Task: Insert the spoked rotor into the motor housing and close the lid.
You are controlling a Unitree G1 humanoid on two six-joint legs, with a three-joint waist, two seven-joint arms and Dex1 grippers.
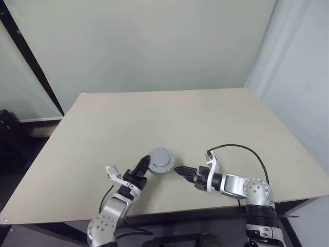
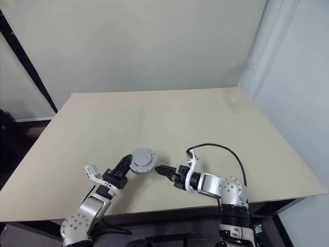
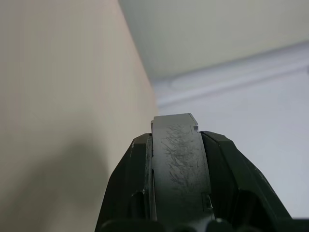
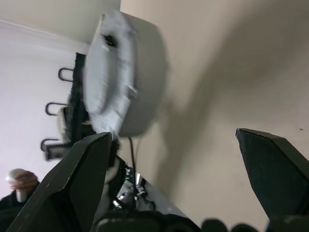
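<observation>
A thick dull grey disc, the motor housing with its lid (image 1: pixel 161 160) on, hangs just above the beige table (image 1: pixel 205 118) near its front edge. My left gripper (image 1: pixel 144 166) is shut on the disc's rim from the left. The left wrist view shows the scratched grey side of the motor housing clamped between the two black fingers. My right gripper (image 1: pixel 180 170) points at the disc from the right and stands wide open, a short gap away. In the right wrist view the closed housing shows a face with a raised round centre and a small dark gap at that centre's edge. The spoked rotor is hidden.
The table's front edge (image 1: pixel 169 210) runs close under both wrists. Pale walls rise behind and to the right. A black cable (image 1: pixel 247 150) loops over my right wrist. A person's hand (image 4: pixel 19 181) holding a small object shows far off in the right wrist view.
</observation>
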